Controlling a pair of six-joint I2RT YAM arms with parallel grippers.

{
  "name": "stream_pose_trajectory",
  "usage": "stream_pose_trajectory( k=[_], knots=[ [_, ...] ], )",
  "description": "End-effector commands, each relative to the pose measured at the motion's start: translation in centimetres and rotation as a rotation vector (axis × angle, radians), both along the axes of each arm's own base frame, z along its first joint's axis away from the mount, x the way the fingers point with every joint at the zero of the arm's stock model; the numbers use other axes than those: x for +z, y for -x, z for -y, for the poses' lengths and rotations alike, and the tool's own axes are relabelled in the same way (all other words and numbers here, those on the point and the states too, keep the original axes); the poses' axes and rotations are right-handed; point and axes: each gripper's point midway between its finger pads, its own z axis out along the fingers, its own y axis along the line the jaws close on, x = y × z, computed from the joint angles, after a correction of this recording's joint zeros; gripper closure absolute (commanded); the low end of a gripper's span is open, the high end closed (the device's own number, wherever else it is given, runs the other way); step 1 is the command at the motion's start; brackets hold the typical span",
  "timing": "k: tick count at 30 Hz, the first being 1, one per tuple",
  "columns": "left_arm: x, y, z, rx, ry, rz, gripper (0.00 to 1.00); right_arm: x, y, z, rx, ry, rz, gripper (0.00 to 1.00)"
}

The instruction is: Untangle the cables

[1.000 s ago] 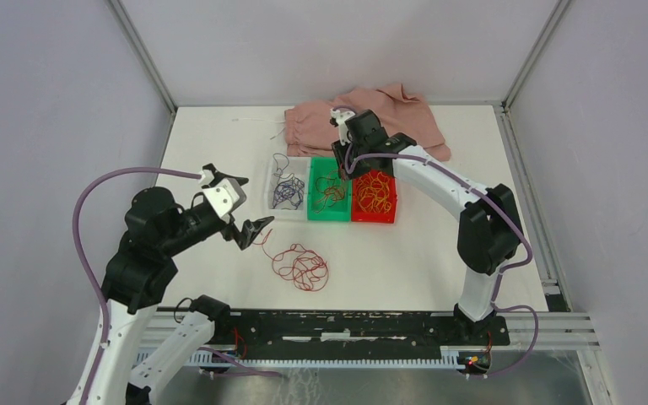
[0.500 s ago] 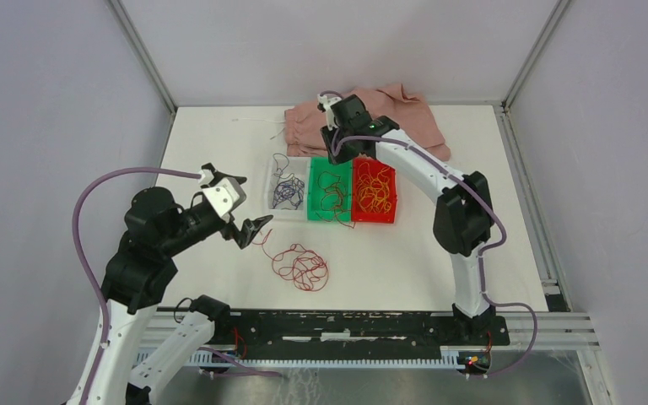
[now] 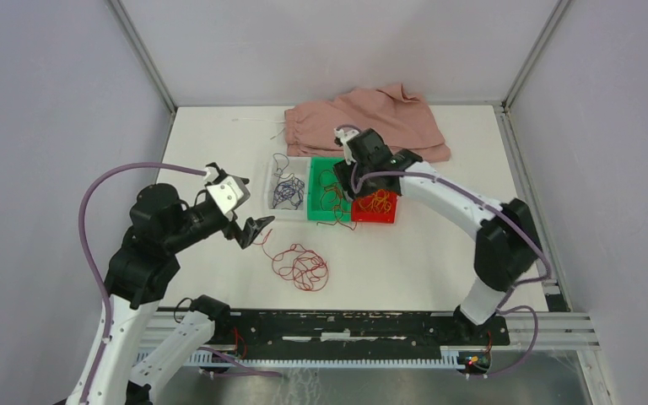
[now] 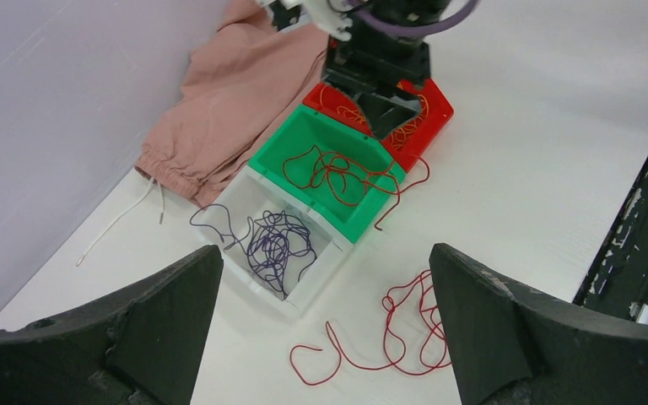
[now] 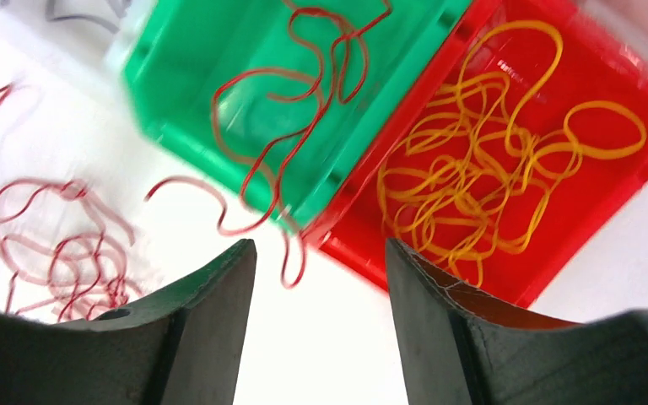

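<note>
Three small bins stand in a row: a white bin (image 3: 272, 201), a green bin (image 3: 327, 216) and a red bin (image 3: 376, 218). The purple cable (image 4: 272, 245) lies bunched in the white one. A red cable (image 5: 304, 101) lies in the green one, with one end hanging over its front wall. The yellow cable (image 5: 472, 169) fills the red one. Another red tangle (image 3: 302, 267) lies loose on the table. My right gripper (image 5: 321, 329) hovers open and empty over the front of the green and red bins. My left gripper (image 4: 325, 337) is wide open above the table, left of the loose red tangle.
A pink cloth (image 3: 371, 118) lies behind the bins, its white drawstring (image 4: 122, 219) trailing on the table. Grey walls close in the back and both sides. A black rail (image 3: 346, 325) runs along the near edge.
My right gripper swung from behind the green bin toward the bins' front and its jaws spread wider. The left arm barely shifted.
</note>
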Motion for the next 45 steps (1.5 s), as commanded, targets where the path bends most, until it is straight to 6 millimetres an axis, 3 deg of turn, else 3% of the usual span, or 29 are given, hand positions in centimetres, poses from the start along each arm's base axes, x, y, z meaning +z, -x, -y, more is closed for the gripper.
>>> stream_pose_trajectory(
  k=[1,4,7,17,23,30,36,39,45],
  knots=[
    [0.5,-0.1,0.6,-0.036,0.007,0.01,0.01,3.5,3.0,-0.2,-0.04,-0.119,0.116,0.35],
    [0.4,-0.1,0.6,-0.036,0.006,0.01,0.01,1.4,5.6,-0.1,-0.057,-0.116,0.095,0.35],
    [0.3,0.1,0.5,-0.039,0.004,0.008,0.01,-0.5,6.5,-0.7,-0.077,-0.123,0.063,0.36],
    [0.1,1.1,0.5,-0.065,-0.004,-0.01,0.01,-4.9,4.5,-1.9,-0.134,-0.114,0.059,0.46],
    [0.9,1.2,0.6,-0.067,0.003,0.006,0.0,-7.2,4.0,-2.6,-0.16,-0.117,0.035,0.6],
    [0.9,1.1,0.6,-0.066,0.006,0.003,0.0,-6.1,3.6,-2.3,-0.189,-0.155,0.086,0.81],
    [1.1,1.2,0.8,-0.07,0.019,-0.002,0.01,-2.1,3.1,-2.9,-0.175,-0.23,0.147,0.98],
    [1.1,1.3,0.8,-0.07,0.022,-0.004,0.0,-0.2,2.1,-3.3,-0.159,-0.221,0.188,0.99],
    [1.3,1.3,0.6,-0.061,0.022,0.005,0.01,0.3,-1.0,-4.4,-0.128,-0.124,0.224,0.99]
  ],
)
